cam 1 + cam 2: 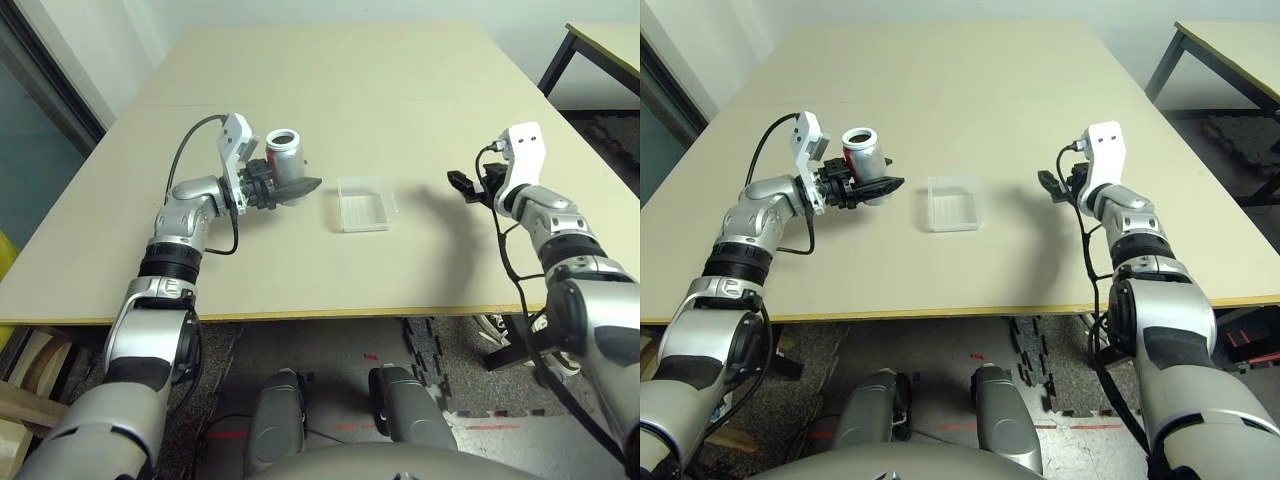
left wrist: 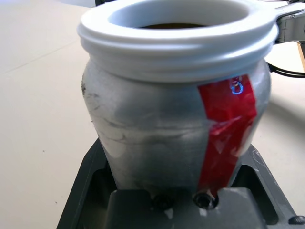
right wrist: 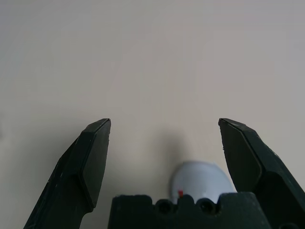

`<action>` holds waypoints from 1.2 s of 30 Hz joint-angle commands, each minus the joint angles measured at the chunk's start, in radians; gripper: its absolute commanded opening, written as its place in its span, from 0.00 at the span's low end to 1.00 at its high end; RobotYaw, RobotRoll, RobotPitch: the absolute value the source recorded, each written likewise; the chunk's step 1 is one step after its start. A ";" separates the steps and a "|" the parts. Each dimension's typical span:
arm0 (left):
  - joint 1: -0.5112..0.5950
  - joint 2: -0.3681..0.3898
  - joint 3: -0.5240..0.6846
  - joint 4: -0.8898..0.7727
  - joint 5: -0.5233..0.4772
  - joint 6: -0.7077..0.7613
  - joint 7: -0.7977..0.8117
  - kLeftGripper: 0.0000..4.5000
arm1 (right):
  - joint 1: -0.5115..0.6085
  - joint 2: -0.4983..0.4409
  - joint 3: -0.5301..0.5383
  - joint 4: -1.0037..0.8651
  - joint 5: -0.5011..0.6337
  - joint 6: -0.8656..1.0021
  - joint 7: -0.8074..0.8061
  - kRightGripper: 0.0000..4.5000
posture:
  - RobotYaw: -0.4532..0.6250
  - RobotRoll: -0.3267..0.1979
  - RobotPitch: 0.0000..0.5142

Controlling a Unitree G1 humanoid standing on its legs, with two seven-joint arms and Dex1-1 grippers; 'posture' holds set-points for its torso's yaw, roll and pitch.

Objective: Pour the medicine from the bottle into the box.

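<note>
Bottle (image 1: 286,152) upright, uncapped, pinched in left end effector (image 1: 297,187) above table (image 1: 330,90), left of box (image 1: 366,203). Red mark (image 2: 226,129) on bottle side; white threaded rim (image 2: 178,31) open, dark contents just visible inside. Box clear, flat on table, between arms; contents cannot tell. Right end effector (image 3: 164,138) spread wide, holding nothing, hovering over table right of box, well apart from it. Round grey cap (image 3: 200,183) on table beneath right end effector's fingers. Nothing between bottle and box.

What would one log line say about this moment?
left gripper: shut on bottle, uncapped, upright | right gripper: open above cap | box: between arms
</note>
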 commanded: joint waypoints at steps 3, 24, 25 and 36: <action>0.001 0.004 -0.007 0.015 0.018 -0.011 -0.002 0.63 | -0.037 -0.017 0.020 -0.057 0.004 -0.011 0.127 1.00 | 0.30 0.62 0.08; -0.041 0.011 -0.040 0.099 0.113 -0.075 0.031 0.63 | -0.003 -0.092 0.303 -0.307 -0.125 -0.128 0.634 1.00 | 0.29 0.62 0.06; -0.044 0.010 -0.040 0.102 0.115 -0.076 0.031 0.63 | -0.005 -0.088 0.304 -0.305 -0.124 -0.128 0.635 1.00 | 0.30 0.62 0.06; -0.092 0.010 -0.094 0.122 0.198 -0.101 0.057 0.63 | -0.011 -0.053 0.313 -0.286 -0.127 -0.137 0.626 1.00 | 0.30 0.62 0.06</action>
